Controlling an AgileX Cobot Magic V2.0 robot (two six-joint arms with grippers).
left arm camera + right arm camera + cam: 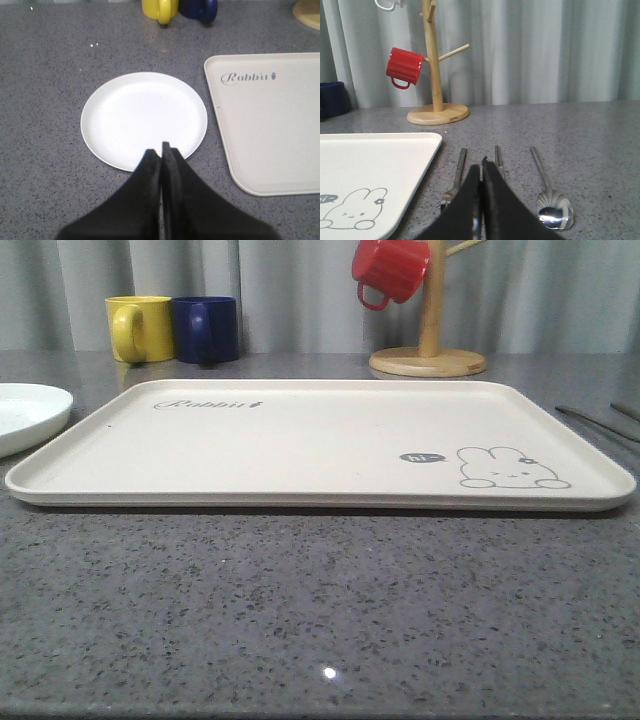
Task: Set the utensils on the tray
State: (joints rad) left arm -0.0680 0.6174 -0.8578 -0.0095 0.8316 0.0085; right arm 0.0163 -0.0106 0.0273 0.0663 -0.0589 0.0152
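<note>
Surface: dark grey speckled stone-look countertop (320,610), backed by pale grey-white pleated curtains (545,50). One tray (300,445), cream, rectangular, rounded corners, low rim, lying flat at the middle of the counter, bare; "Rabbit" script near its far left corner, grey rabbit drawing near its near right corner. One plate (144,120), round, shallow, white, bare, on the counter just beside the tray's left edge, apart from it. Three utensils on the counter to the right of the tray, side by side, handles pointing away from the robot: one fork (456,175) nearest the tray, one knife in the middle, one spoon (547,192) farthest out, bowl end nearest the robot. Four mugs: one yellow mug (140,328) and one dark blue mug (206,328) touching or nearly so at the far left of the counter, one red mug (390,268) and, higher up, one white mug hung on a wooden mug tree (430,335) with a round base behind the tray. Left gripper (161,155): black fingers pressed together, clenched on nothing, above the near rim of the plate. Right gripper (481,172): fingers likewise closed and empty, above the counter between fork and knife, partly covering both.
</note>
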